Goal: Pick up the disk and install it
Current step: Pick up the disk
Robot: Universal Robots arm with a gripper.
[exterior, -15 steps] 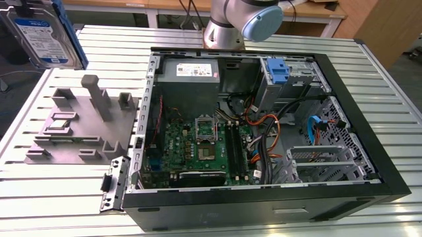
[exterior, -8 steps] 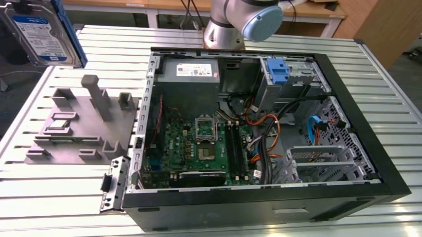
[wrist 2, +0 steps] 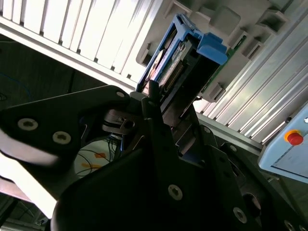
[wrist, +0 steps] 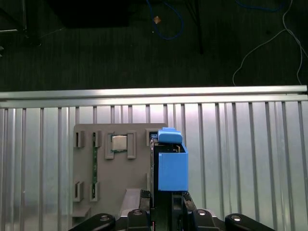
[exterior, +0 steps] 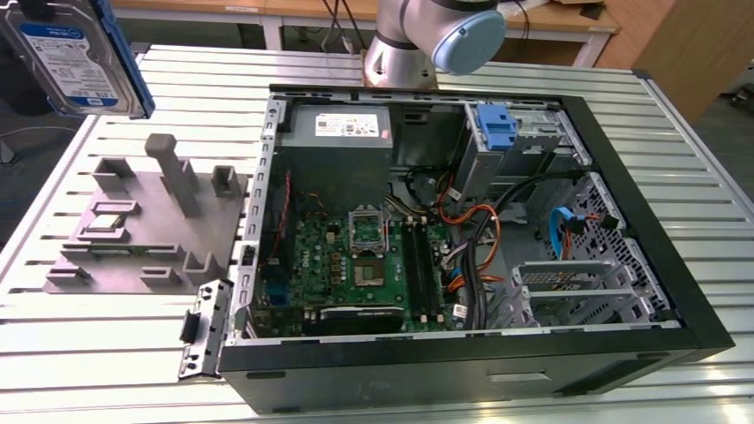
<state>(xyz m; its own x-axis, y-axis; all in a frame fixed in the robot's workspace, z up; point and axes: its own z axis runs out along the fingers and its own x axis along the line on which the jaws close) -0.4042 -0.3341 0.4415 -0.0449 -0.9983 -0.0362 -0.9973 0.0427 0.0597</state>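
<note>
Silver slats of the table (exterior: 106, 353) are shining in the exterior view, an open computer case (exterior: 412, 380) is sitting on them, and the disk (exterior: 77, 53) is hanging high up at the exterior view's left, well apart from the grey holder block (exterior: 130, 256). In the second wrist view the black jaws are squeezing tight on the near end of the disk (wrist 2: 180, 60). In the first wrist view the disk (wrist: 172, 168) is standing on edge in the jaws, over the grey holder block (wrist: 110, 175).
</note>
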